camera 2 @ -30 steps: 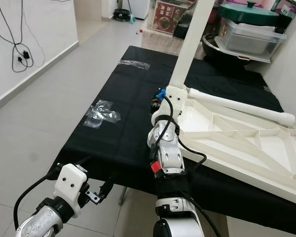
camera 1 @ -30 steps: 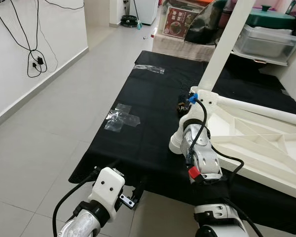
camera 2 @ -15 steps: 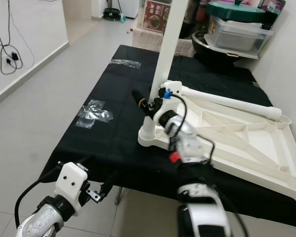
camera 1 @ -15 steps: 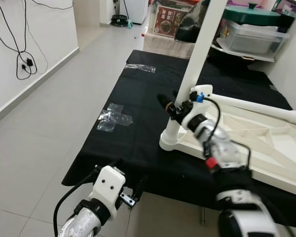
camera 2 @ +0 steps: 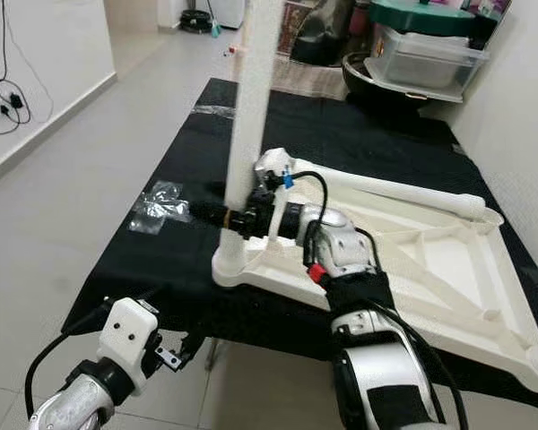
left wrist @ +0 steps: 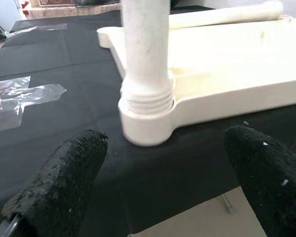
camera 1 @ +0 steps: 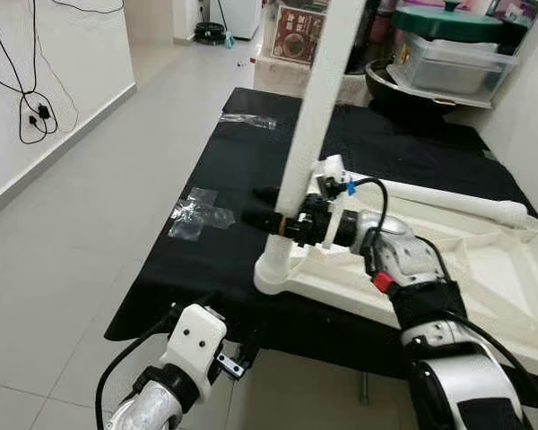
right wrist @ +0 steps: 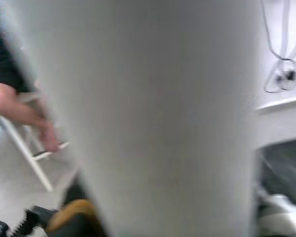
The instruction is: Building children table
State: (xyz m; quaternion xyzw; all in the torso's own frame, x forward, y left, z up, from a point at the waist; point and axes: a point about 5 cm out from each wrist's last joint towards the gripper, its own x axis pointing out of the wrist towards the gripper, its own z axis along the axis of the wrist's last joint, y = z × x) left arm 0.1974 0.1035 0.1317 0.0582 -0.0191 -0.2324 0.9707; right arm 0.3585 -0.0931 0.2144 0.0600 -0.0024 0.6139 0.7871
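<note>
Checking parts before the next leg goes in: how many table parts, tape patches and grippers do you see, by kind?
White tabletop: 1
White table legs: 2, one upright in the corner socket, one lying along the tabletop's far edge
Clear tape patches on the black cloth: 2, and
Grippers: 2, right gripper at the upright leg, left gripper low before the table
Total: 7

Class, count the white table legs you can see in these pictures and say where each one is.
2. An upright leg stands screwed into the near corner of the tabletop, at the right claw. A second leg lies along its far edge.
</note>
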